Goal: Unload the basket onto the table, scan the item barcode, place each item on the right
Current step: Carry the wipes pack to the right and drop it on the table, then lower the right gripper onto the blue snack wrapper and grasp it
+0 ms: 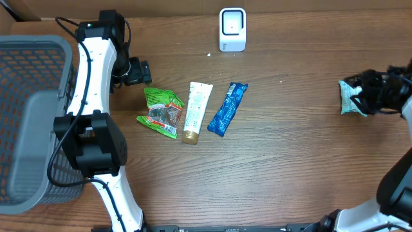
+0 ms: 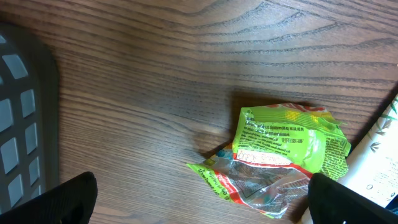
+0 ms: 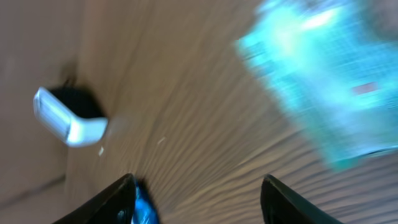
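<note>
The right tool (image 3: 198, 182) is unclenched, the crinkled teal plastic packet (image 3: 317, 81) free just ahead of it, well apart from the white boxy scanner (image 1: 232, 29), probably set aside. The left tool (image 2: 202, 182), spread wide, hovers near the green snack bag (image 2: 283, 149).

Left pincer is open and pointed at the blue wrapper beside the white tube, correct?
Not the blue wrapper. The left pincer is open and pointed at the green packet beside the white tube, as the left wrist view shows.
</note>
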Controlling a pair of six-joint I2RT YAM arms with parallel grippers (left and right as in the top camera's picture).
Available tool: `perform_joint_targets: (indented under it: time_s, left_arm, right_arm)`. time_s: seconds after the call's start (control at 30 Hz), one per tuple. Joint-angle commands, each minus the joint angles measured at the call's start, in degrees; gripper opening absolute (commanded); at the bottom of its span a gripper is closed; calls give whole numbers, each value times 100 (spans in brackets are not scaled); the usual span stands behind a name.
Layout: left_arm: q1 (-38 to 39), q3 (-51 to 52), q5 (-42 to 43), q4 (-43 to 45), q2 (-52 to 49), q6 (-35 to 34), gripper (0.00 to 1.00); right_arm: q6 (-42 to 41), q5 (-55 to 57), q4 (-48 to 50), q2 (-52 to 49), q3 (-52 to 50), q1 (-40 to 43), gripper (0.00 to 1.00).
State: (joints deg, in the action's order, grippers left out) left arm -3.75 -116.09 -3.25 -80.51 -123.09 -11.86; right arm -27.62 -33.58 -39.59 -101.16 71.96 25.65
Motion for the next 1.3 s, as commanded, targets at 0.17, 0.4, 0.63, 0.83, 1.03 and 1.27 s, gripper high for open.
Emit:
perform_joint_targets:
  time_s: [0.17,0.4,0.63,0.83,1.03,1.27]
  left_arm:
    - [50,13,24,2,136,-59,100]
    - [50,13,24,2,136,-59,100]
    - [50,13,24,2,136,-59,100]
    - [50,13,24,2,136,-59,99]
    - [50,13,24,2,136,-59,100]
    - [50,13,24,2,136,-59,100]
  right_arm:
    - [-52,-243,-61,306,149,-2002,72]
    - [-1432,1646,302,214,103,-3748,88]
    - [-2280,2400,1091,-448,85,-4623,91]
    - [-2542,2435,1482,-1121,85,-4745,87]
    - [-2623,1989,1727,-1513,85,-4745,68]
    - [-2625,1720,1755,-1764,83,-5040,63]
